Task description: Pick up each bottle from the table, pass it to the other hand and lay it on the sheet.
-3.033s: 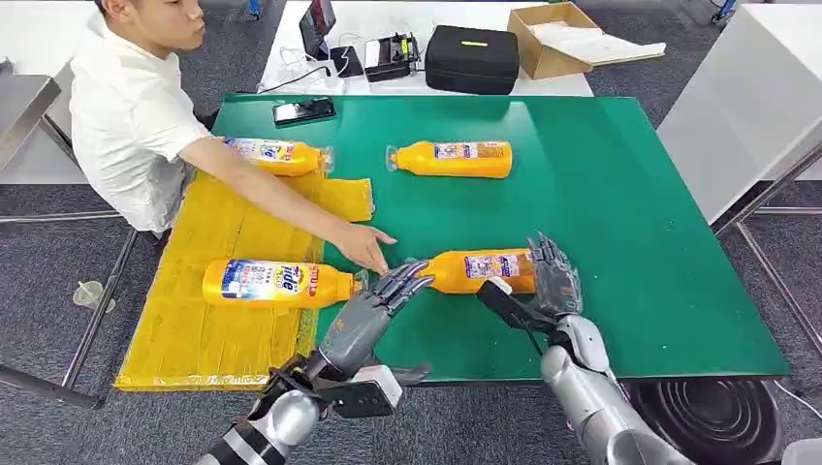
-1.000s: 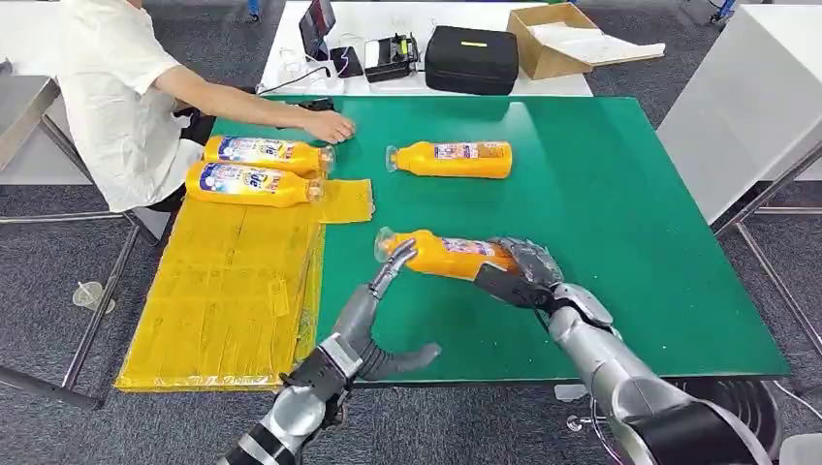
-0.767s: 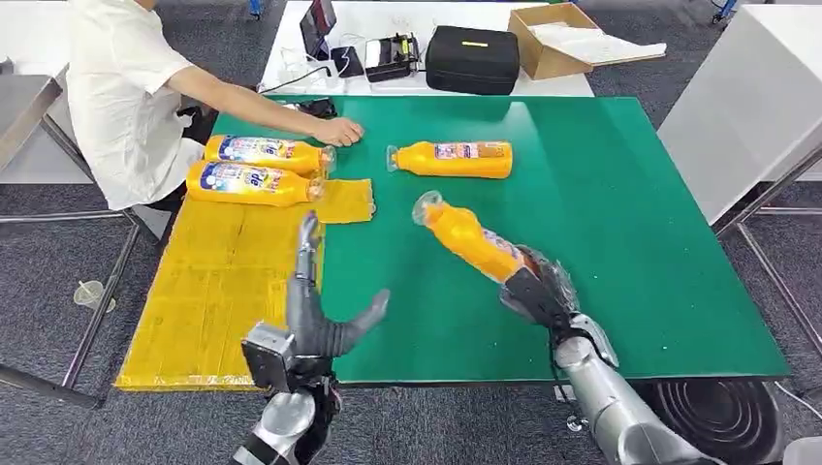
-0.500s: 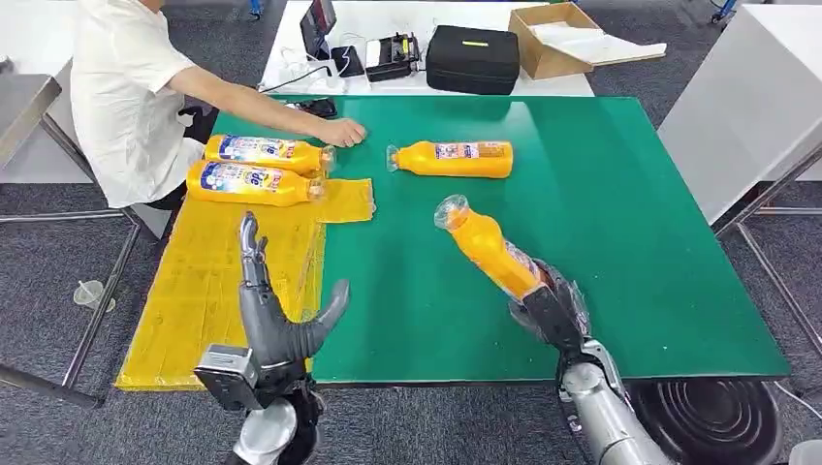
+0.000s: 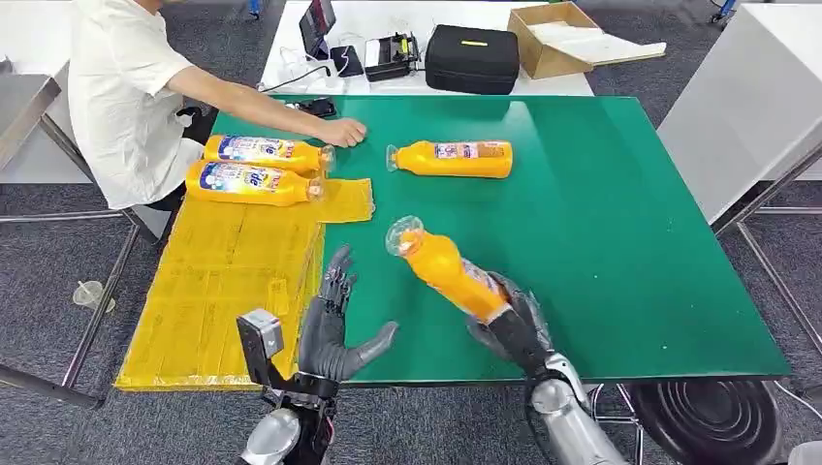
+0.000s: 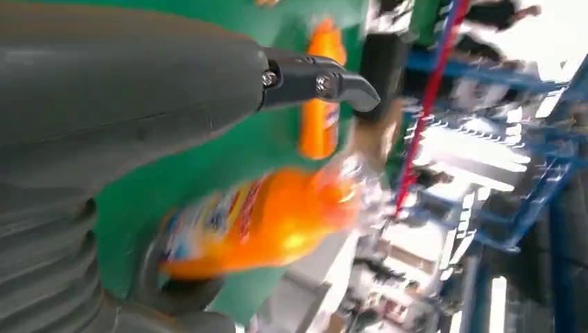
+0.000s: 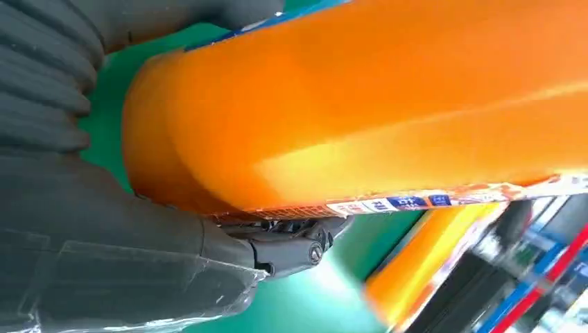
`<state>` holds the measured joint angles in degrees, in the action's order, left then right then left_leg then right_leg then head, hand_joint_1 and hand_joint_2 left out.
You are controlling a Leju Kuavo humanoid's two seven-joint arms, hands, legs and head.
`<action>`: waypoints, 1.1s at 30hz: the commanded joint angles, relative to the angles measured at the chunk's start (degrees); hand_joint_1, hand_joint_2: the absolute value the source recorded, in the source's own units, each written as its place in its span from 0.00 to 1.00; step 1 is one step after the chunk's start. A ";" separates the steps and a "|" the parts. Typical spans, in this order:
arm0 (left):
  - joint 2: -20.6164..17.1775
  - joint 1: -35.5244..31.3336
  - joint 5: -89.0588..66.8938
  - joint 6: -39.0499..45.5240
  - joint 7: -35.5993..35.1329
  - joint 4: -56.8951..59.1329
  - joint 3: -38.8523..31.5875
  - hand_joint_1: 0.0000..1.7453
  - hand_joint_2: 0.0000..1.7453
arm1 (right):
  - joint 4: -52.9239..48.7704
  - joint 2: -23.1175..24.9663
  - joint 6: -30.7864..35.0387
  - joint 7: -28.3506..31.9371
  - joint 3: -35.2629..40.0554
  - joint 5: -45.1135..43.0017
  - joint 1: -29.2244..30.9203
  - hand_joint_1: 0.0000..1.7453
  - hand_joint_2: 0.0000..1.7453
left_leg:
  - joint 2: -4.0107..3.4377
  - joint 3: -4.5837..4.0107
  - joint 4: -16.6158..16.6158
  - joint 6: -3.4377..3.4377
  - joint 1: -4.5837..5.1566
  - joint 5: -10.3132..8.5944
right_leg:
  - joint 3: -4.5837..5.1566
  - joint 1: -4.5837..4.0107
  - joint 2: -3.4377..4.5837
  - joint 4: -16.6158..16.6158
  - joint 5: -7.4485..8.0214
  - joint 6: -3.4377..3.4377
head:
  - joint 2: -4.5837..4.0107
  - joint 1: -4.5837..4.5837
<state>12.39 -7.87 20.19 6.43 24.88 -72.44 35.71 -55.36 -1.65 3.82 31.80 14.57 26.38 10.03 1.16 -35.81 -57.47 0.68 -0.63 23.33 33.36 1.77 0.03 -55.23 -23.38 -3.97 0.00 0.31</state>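
Here the right hand fingers wrap the tilted bottle's base.

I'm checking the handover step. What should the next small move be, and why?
Probably bring the left hand in to grasp the bottle. The right hand holds its base, tilted, clear of the table, while the left is open beside it.
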 commanded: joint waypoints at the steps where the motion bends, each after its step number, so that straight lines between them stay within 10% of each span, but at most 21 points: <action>1: -1.06 -4.80 2.37 -2.11 -1.51 6.98 1.90 0.00 1.00 | 2.14 3.67 -1.10 0.87 10.61 -0.76 3.90 1.00 1.00 | -0.27 0.20 0.00 -0.03 -0.03 0.10 | -0.14 -0.06 0.18 0.01 -0.03 0.21 | 0.00 0.02; 33: 0.48 -6.72 11.74 -7.36 -2.38 4.95 -0.50 0.00 1.00 | 2.53 3.89 -0.91 3.64 20.91 -4.00 5.93 1.00 1.00 | -0.07 0.06 -0.01 0.00 -0.01 0.04 | -0.08 -0.03 0.02 0.01 -0.03 0.14 | 0.00 0.00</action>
<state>13.33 -12.27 32.02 -0.74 22.69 -69.55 34.14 -55.43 2.60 3.48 35.26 32.37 22.45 13.13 1.19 -35.85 -57.48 0.69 -0.62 23.31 33.37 1.78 0.02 -55.23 -23.38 -3.97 0.00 0.31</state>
